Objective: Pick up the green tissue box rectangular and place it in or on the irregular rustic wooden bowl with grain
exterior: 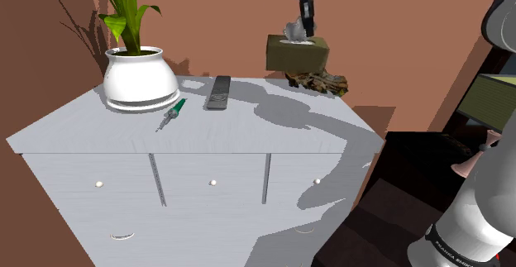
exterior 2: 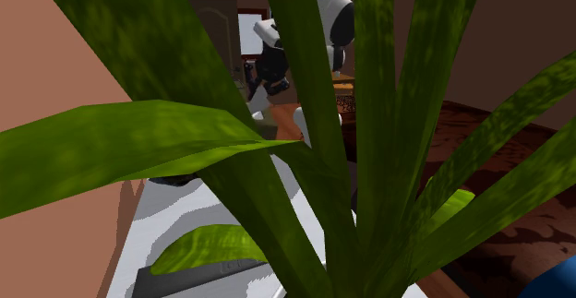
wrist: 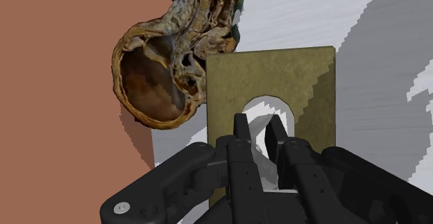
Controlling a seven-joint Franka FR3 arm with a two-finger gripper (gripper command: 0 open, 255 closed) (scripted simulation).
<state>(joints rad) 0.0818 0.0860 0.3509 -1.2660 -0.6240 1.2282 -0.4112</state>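
Gripper (wrist: 258, 124) nearly shut, fingers drawn close together at the oval slot of the olive-green tissue box (wrist: 270, 77), clasping the white tissue (wrist: 267, 106) there and so carrying the box, raised clear of the white dresser (exterior: 248, 121). Transport step in hand, judged from the box hanging just above and beside the rustic wooden bowl (wrist: 156, 77), not yet over its hollow. Next move: calls for a short sideways shift to centre the box over the bowl, then a descent before release; hold at the slot alone likely to allow swing or slip. Bowl hollow brown and empty. Farther off on the dresser, white pot (exterior: 139, 77) holding a green plant (exterior: 124, 9); dark remote (exterior: 219, 92) and green-handled tool (exterior: 172, 114) lying between pot and bowl.
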